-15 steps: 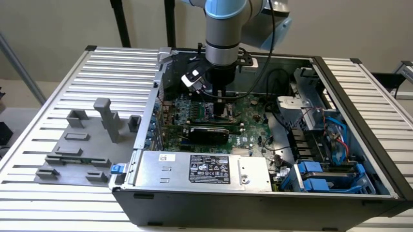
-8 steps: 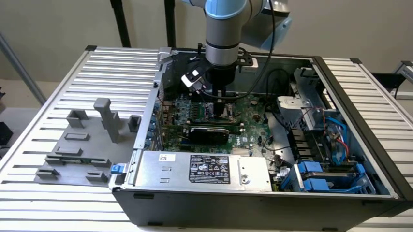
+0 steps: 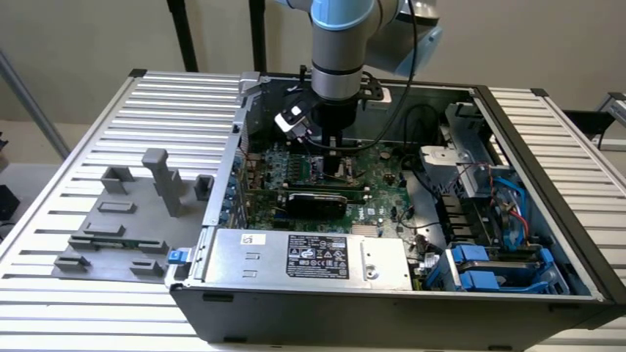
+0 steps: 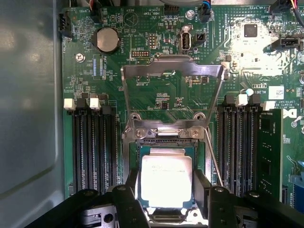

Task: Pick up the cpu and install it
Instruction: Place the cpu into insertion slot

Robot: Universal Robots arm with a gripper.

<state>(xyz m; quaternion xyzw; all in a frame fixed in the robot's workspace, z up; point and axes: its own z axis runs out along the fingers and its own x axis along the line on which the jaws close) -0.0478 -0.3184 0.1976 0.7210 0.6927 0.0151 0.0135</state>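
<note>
Over the open socket (image 4: 164, 141), the arm (image 3: 342, 51) points straight down, claw (image 4: 167, 197) closing on the cpu (image 4: 166, 178).

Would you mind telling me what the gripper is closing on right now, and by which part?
The gripper is closing on the cpu by two opposite side edges, between its fingers, over the open socket.

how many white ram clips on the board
4. One clip and a second head the slot bank on one side of the cpu; a third and fourth head the opposite bank. Others may hide at the slots' far ends.
</note>
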